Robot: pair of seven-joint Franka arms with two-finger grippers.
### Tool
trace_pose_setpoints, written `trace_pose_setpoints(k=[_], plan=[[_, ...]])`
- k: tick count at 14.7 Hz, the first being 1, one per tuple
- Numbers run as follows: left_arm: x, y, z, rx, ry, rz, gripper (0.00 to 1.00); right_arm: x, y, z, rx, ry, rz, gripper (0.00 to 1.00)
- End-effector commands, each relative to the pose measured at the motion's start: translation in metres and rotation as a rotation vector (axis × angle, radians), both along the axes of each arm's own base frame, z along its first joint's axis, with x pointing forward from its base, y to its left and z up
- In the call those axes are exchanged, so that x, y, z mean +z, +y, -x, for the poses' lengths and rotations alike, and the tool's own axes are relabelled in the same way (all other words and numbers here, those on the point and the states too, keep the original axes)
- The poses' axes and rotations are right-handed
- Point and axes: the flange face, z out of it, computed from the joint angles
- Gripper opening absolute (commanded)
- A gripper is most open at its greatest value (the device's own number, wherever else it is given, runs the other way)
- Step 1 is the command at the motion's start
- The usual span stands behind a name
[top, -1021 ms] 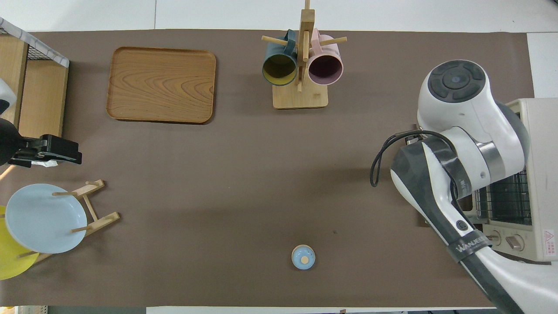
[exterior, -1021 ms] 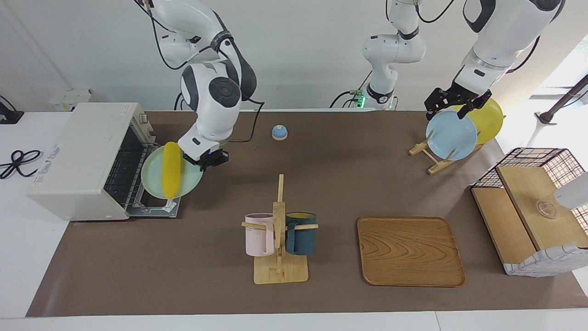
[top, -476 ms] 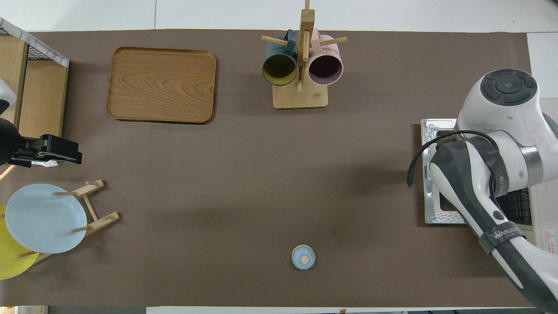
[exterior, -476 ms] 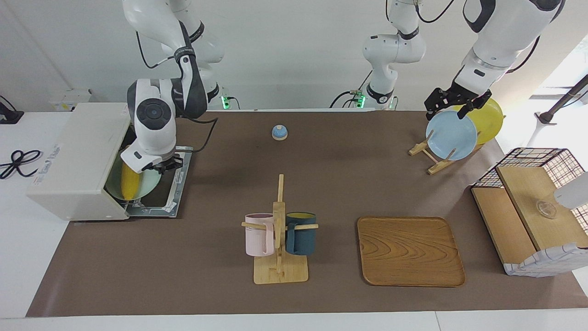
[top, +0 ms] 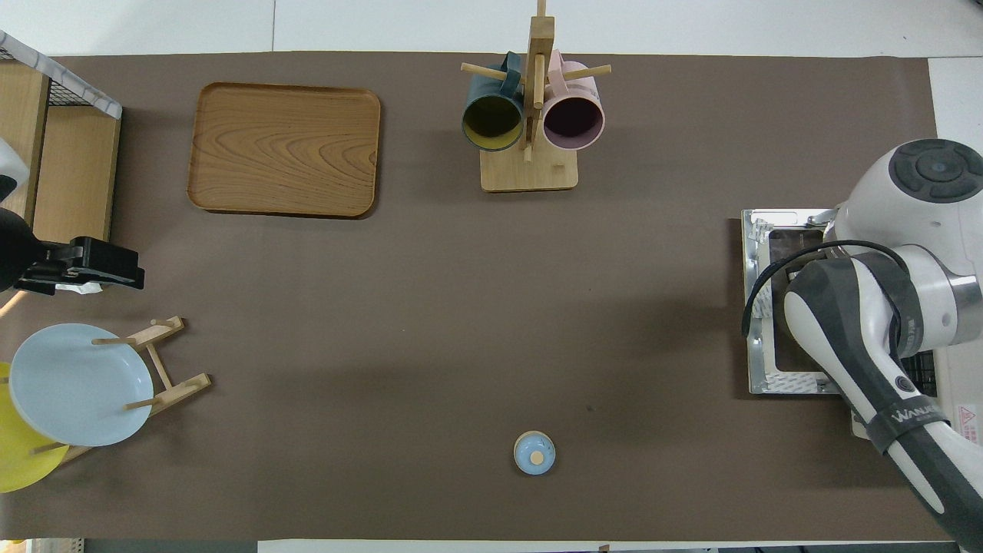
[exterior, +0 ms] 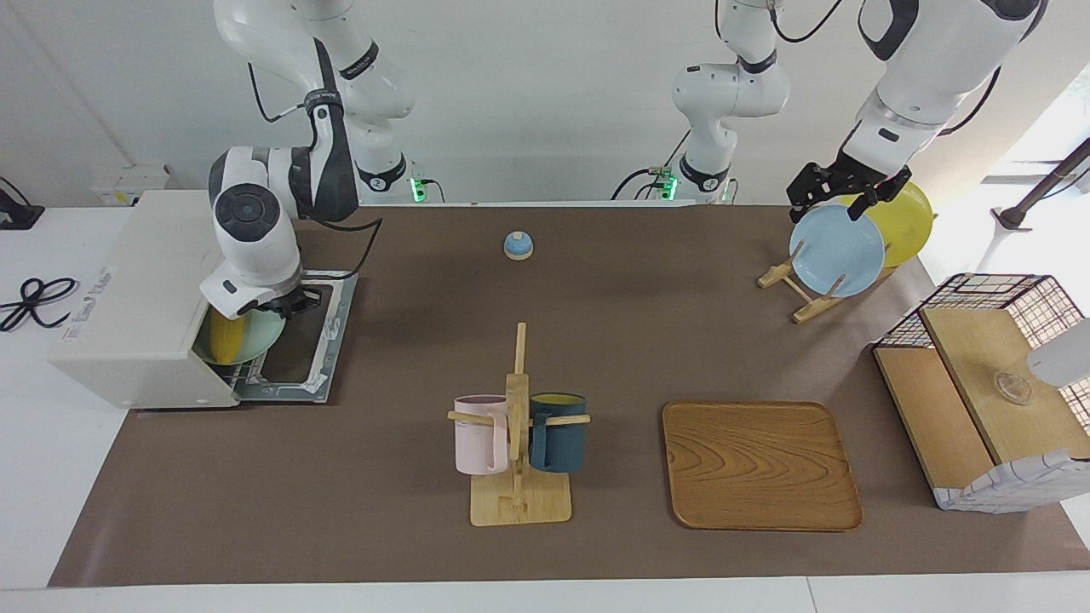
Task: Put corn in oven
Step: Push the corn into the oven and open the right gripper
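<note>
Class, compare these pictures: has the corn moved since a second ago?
Yes. The corn, on its plate, has gone from above the open door into the oven.

The white boxy toaster oven's (exterior: 145, 298) mouth, at the table's (exterior: 383, 511) right-arm end, is filled by the right tool (exterior: 285, 304), a pale green plate (exterior: 251, 340) and the lowered glass door (exterior: 311, 340). The table's middle lies open between the wooden mug rack (exterior: 518, 426) and small blue bell (exterior: 518, 245).

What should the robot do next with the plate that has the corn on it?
Probably let go of it. The right gripper is shut on the pale green plate, and the corn on it already sits mostly inside the open oven. Setting the plate on the rack and opening seems the likely next small move.
</note>
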Motion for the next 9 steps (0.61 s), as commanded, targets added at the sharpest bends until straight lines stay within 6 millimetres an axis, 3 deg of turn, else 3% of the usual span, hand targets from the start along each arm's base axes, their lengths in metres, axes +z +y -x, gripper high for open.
trace_pose_setpoints(k=[1,3,5,7,9], plan=[[0.004,0.003,0.000,0.000,0.006,-0.014,1.00,-0.010,-0.008,0.020,0.018,-0.012,-0.024,0.00],[0.004,0.003,0.000,0.000,0.006,-0.014,1.00,-0.009,-0.008,0.019,0.017,-0.015,-0.024,0.00],[0.004,0.003,0.001,0.000,0.004,-0.014,1.00,-0.006,-0.004,0.017,0.017,-0.017,-0.023,0.24],[0.005,0.003,0.001,0.000,0.003,-0.014,1.00,-0.002,-0.002,0.013,0.022,-0.018,-0.024,0.40],[0.004,0.003,0.000,0.000,0.006,-0.014,1.00,0.004,-0.001,0.010,0.021,-0.024,-0.027,0.49]])
